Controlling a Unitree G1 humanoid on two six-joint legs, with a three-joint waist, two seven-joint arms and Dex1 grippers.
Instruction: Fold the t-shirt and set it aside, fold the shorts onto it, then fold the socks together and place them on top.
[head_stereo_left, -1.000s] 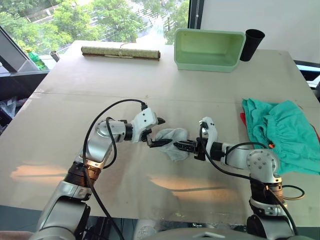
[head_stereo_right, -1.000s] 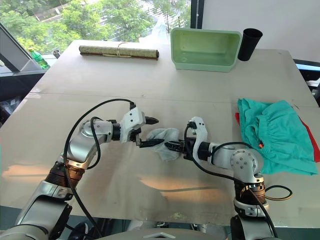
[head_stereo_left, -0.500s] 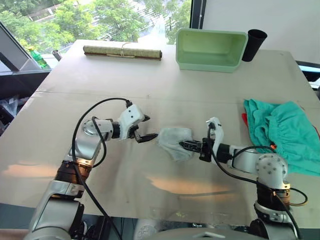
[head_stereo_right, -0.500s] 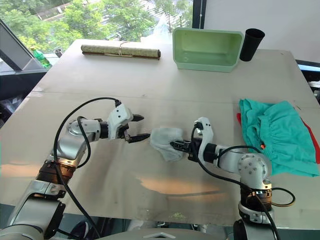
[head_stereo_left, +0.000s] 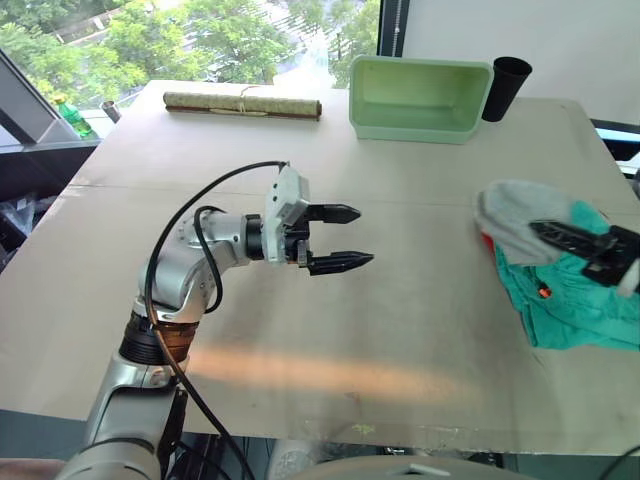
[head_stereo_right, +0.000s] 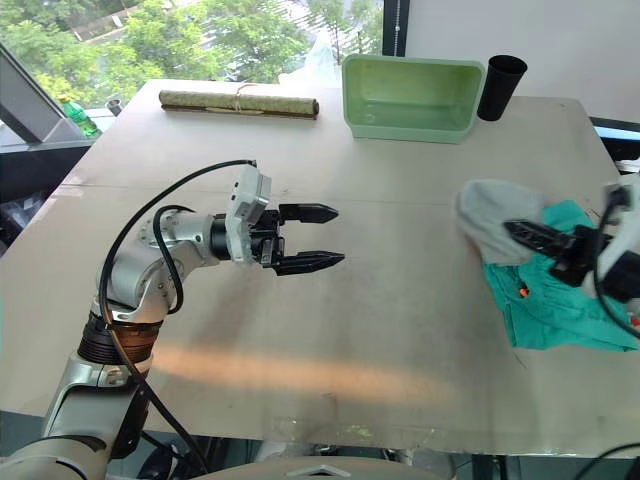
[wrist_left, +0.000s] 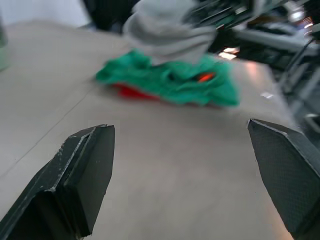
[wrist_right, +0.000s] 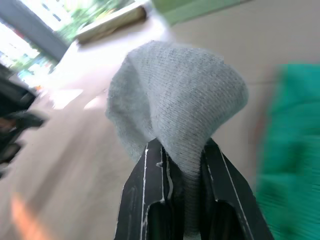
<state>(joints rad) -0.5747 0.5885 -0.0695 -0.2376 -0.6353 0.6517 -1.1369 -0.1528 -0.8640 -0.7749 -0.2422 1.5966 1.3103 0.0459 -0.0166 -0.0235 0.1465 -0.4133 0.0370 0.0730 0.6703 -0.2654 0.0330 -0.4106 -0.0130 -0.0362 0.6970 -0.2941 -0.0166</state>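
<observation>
Socks (head_stereo_left: 510, 215) — now over shorts (head_stereo_left: 580, 300), off mid-table.

the socks (wrist_right: 175, 105) are light grey knit. the shorts (head_stereo_left: 580, 290) are teal green with a small orange-red tag (head_stereo_left: 544, 292); a red edge of the t-shirt (wrist_left: 131, 91) shows beneath. the bin (head_stereo_left: 420, 100) is pale green, the cup (head_stereo_left: 505, 88) black, the table (head_stereo_left: 400, 330) beige, gripper fingers (wrist_left: 85, 175) black.

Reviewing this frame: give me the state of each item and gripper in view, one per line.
socks: bunched, lifted off the table, clamped in the right gripper over the shorts.
shorts: rumpled, lying on the t-shirt.
t-shirt: mostly covered, red edge showing.
left gripper: open, empty.
green bin: upright, empty.
black cup: upright.
</observation>
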